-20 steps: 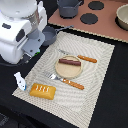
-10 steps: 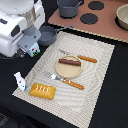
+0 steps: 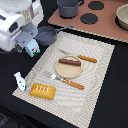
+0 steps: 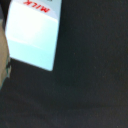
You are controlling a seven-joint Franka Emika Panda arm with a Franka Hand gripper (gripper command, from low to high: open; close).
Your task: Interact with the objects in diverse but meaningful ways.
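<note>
Our pincer has shifted visibly: it hovers over the milk carton (image 3: 33, 48), standing upright beside the placemat (image 3: 97, 90); we cannot tell how wide the pincer is.

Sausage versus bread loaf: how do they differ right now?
The sausage is brown and slim; the loaf is yellow, broader and scored. The sausage lies on the plate; the loaf sits straight on the mat, near its corner. Both lie flat, untouched by the gripper.

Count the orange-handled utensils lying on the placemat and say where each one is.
2. One orange-handled utensil lies just beyond the plate holding the sausage; the other lies on the plate's near side, beside the bread loaf. None seems hidden.
</note>
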